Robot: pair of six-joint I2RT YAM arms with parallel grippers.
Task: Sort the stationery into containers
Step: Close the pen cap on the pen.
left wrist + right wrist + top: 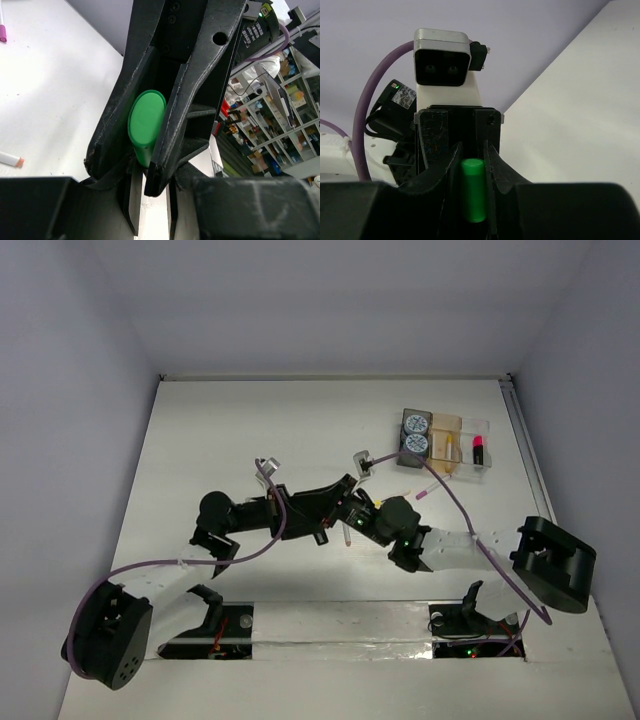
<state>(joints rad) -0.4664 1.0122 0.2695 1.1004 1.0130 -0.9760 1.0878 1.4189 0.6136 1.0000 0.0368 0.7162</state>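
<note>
Both grippers meet above the table's middle, the left gripper (338, 502) facing the right gripper (360, 512). Between them is a short highlighter with a green cap (146, 120). In the right wrist view the green cap (473, 190) stands upright, and the right gripper (471, 152) is shut on it. In the left wrist view its lower end runs down into the nearly closed left gripper (150, 200). The containers (488, 425) sit at the back right. The dark grey one holds two blue-white rolls (416, 435), and the clear one holds a pink-capped highlighter (478, 450).
A pink-white pen (425, 492) lies on the table just in front of the containers. The left wrist view shows a pen with an orange end (11, 159) and a purple pen tip (2, 32) on the white surface. Purple cables loop around both arms.
</note>
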